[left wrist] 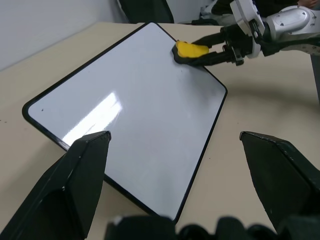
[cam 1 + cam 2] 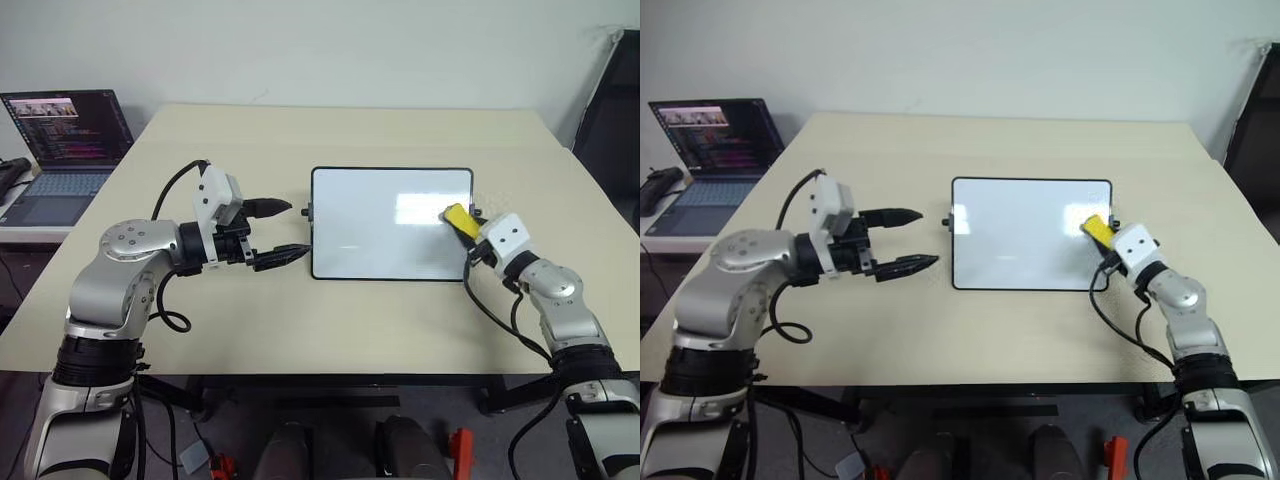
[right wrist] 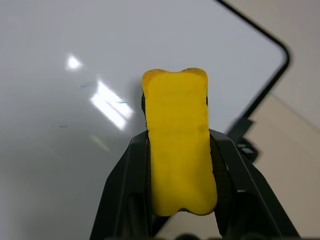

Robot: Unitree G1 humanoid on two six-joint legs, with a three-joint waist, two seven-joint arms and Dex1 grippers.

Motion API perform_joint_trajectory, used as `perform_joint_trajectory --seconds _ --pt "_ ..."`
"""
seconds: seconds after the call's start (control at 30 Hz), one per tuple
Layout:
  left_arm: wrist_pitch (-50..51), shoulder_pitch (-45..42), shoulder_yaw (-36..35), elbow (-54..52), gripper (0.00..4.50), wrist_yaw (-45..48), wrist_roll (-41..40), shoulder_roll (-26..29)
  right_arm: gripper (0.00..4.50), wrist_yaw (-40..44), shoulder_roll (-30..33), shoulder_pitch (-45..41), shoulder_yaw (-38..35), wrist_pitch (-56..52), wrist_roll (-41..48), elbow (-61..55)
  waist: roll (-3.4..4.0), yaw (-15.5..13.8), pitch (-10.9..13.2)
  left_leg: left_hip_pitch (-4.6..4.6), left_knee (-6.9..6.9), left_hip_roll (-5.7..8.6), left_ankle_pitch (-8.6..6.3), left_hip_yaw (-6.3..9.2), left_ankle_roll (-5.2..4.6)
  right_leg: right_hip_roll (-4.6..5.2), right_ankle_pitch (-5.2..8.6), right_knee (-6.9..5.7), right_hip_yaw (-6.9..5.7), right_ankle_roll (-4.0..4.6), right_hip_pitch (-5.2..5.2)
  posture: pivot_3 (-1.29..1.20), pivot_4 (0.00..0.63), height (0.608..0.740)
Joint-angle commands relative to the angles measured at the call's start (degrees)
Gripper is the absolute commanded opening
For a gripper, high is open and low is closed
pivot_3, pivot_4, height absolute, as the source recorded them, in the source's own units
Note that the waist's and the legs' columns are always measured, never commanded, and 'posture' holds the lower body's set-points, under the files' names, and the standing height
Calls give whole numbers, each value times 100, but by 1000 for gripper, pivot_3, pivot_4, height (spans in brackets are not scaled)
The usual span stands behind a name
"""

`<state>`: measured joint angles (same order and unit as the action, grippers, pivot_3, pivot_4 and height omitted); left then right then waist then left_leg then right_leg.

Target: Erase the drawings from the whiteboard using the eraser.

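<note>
The whiteboard [image 2: 385,235] lies flat in the middle of the table, its white face nearly bare. A few faint blue drawings [image 3: 119,102] show as thin traces beside the eraser. My right gripper [image 2: 466,230] is shut on the yellow eraser [image 2: 457,218], which rests against the board near the middle of its right edge. In the right wrist view the eraser [image 3: 179,150] sits between both black fingers [image 3: 131,165]. My left gripper [image 2: 280,232] hovers open just off the board's left edge, pointing at it, with nothing between its fingers [image 1: 82,170].
An open laptop [image 2: 65,150] stands on a side surface at the far left. A dark object [image 2: 615,110] stands past the table's right corner. The beige table [image 2: 350,135] extends behind the board.
</note>
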<state>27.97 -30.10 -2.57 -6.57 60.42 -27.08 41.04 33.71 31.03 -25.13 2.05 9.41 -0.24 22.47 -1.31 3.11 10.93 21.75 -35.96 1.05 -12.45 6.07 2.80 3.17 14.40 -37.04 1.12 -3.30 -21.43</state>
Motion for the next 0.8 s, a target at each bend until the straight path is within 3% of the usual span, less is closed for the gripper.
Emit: perform_joint_trajectory --seconds 0.03,0.2,0.5,0.8 --pt "-122 -162 -13 -63 4500 -4 0 -28 1117 562 -240 322 510 -617 96 -429 0 18 0 0 1 0 0 0 0 0 0 -1 0 0 -1 0 150 740" --pt "-115 -161 -26 -75 4500 -13 12 -59 1116 840 -433 515 817 -975 87 -908 1 16 1 1 3 -5 0 1 0 -4 1 -2 -2 2 -7 0 150 740" --pt "-107 -97 -73 -121 4500 -37 11 -39 1116 -279 -275 -82 358 -581 -346 -10 1 -26 1 8 2 -2 0 4 1 -2 0 -1 -4 4 -14 0 150 740" --pt "-125 -130 -27 -51 4500 -14 25 -59 1114 -972 -26 -20 -174 -588 -340 360 -6 -124 -4 8 -3 1 0 5 0 1 0 5 -3 4 -5 0 150 740"
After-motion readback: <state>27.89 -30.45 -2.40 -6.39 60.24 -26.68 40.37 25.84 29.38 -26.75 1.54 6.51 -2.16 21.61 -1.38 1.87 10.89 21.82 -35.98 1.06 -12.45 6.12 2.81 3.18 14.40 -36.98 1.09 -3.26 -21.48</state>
